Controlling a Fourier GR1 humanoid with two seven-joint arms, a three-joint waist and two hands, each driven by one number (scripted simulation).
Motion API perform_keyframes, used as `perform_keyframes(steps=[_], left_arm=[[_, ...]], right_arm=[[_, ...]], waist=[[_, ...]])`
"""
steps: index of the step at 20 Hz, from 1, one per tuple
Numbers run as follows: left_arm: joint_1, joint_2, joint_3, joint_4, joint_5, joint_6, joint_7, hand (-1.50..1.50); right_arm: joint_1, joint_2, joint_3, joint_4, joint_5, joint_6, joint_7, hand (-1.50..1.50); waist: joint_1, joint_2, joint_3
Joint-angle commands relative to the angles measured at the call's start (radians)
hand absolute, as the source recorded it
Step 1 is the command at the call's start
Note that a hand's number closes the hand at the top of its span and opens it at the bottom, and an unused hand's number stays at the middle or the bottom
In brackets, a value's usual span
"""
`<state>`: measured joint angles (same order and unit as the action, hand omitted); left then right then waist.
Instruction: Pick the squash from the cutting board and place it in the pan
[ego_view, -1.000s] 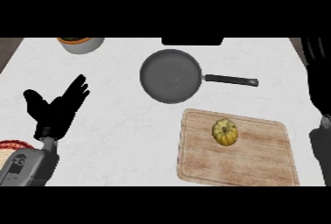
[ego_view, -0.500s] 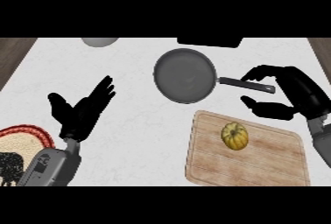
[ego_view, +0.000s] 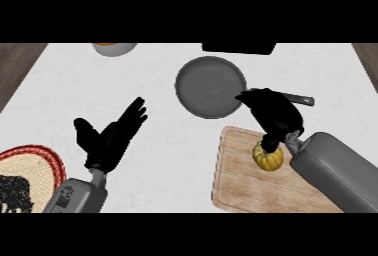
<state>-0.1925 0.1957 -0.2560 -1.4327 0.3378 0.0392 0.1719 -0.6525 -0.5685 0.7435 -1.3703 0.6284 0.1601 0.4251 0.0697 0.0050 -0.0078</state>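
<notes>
The yellow-orange squash (ego_view: 268, 159) lies near the upper middle of the wooden cutting board (ego_view: 247, 192) at the lower right. The grey round pan (ego_view: 210, 86) sits just beyond the board, its black handle (ego_view: 303, 99) pointing right. My right hand (ego_view: 273, 112) hangs over the board's far edge and the inner part of the handle, open. One of its digits reaches down to the top of the squash, and nothing is curled round it. My left hand (ego_view: 111, 137) rests open at the left, fingers up.
A bowl (ego_view: 114, 48) stands at the counter's far edge on the left, and a dark object (ego_view: 238, 48) behind the pan. A red-rimmed woven mat (ego_view: 33, 162) carrying something black lies at the lower left. Wooden floor shows past both far corners.
My right hand has swung left and closer over the squash, now reaching its top. The view has shifted, so the board, pan and left hand sit differently in it.
</notes>
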Motion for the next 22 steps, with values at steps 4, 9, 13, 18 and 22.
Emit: perform_keyframes(steps=[4,9,13,18,22], left_arm=[[0.0,-0.011,-0.015,-0.016,-0.008,0.004,0.007,0.0],[0.045,-0.014,-0.024,-0.034,-0.007,0.001,0.0,0.0],[0.06,0.018,0.012,-0.035,0.009,-0.017,-0.014,0.0],[0.067,0.009,0.016,-0.026,0.002,-0.009,-0.02,0.0],[0.072,-0.022,-0.013,-0.094,-0.012,0.029,0.013,0.0]], right_arm=[[-0.116,0.081,0.222,0.184,0.109,0.456,0.283,-1.5],[-0.186,0.32,0.225,0.334,0.067,0.738,0.518,-1.5],[-0.149,0.448,0.228,0.491,0.046,0.873,0.614,-1.5],[-0.151,0.561,0.185,0.607,0.054,0.912,0.732,-1.5],[-0.108,0.565,0.192,0.672,0.056,0.824,0.765,-1.5]], waist=[[0.025,0.001,-0.003],[0.007,-0.003,0.002],[-0.015,-0.003,0.003],[-0.042,-0.008,0.005],[-0.025,-0.004,0.007]])
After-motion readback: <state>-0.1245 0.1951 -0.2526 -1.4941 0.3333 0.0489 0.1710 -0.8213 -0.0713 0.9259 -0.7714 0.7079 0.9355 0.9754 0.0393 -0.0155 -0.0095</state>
